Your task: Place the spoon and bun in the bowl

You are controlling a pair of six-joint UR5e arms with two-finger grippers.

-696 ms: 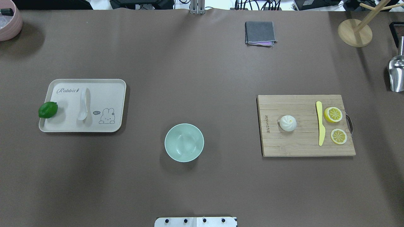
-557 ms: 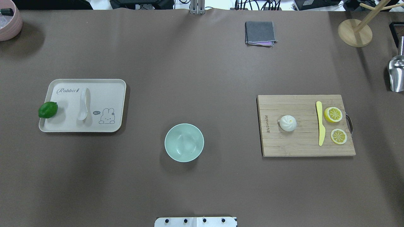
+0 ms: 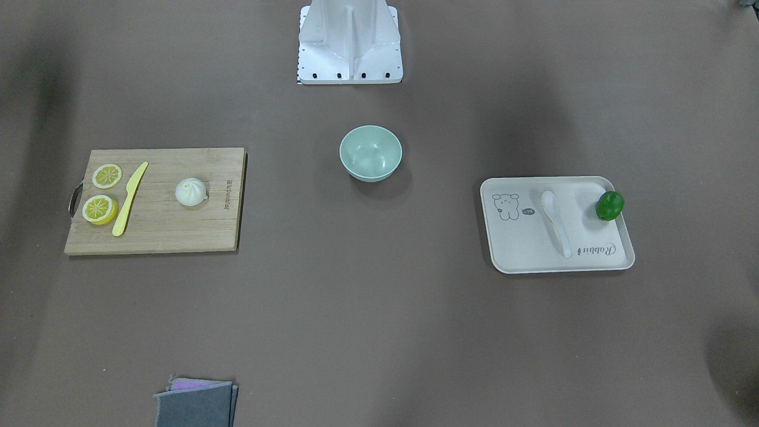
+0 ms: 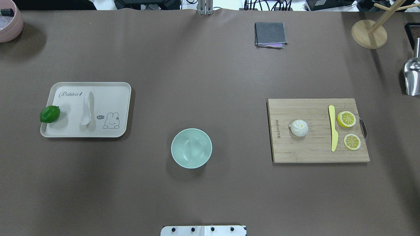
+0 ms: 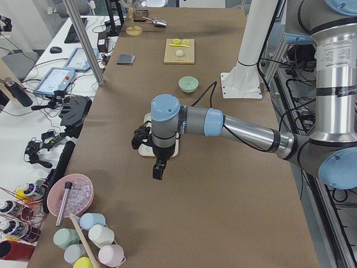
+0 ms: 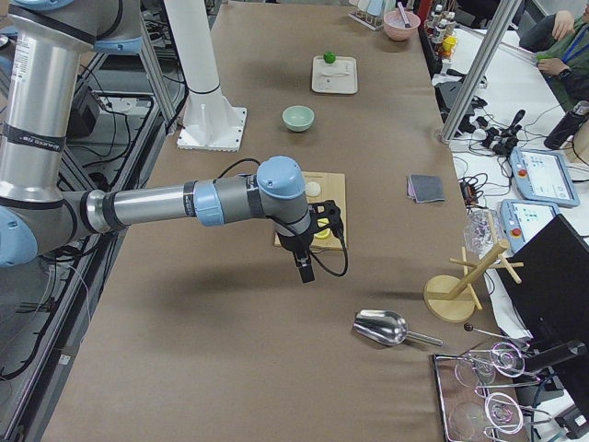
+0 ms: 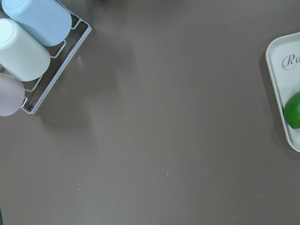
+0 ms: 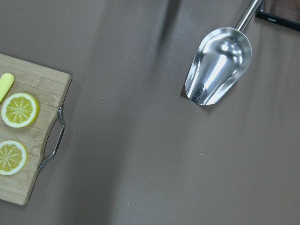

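Spoon (image 4: 86, 108), bun (image 4: 299, 127), bowl (image 4: 191, 148): one each; probably lime (image 4: 50, 114).

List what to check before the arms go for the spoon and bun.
1. Bowl empty and upright: ok.
2. Spoon lying free on tray, apart from lime: ok.
3. Bun clear of yellow knife on cutting board: ok.
4. Left gripper open: cannot tell.
5. Right gripper open: cannot tell.
6. Each gripper above its target: not ok; both hang outside tray and board.
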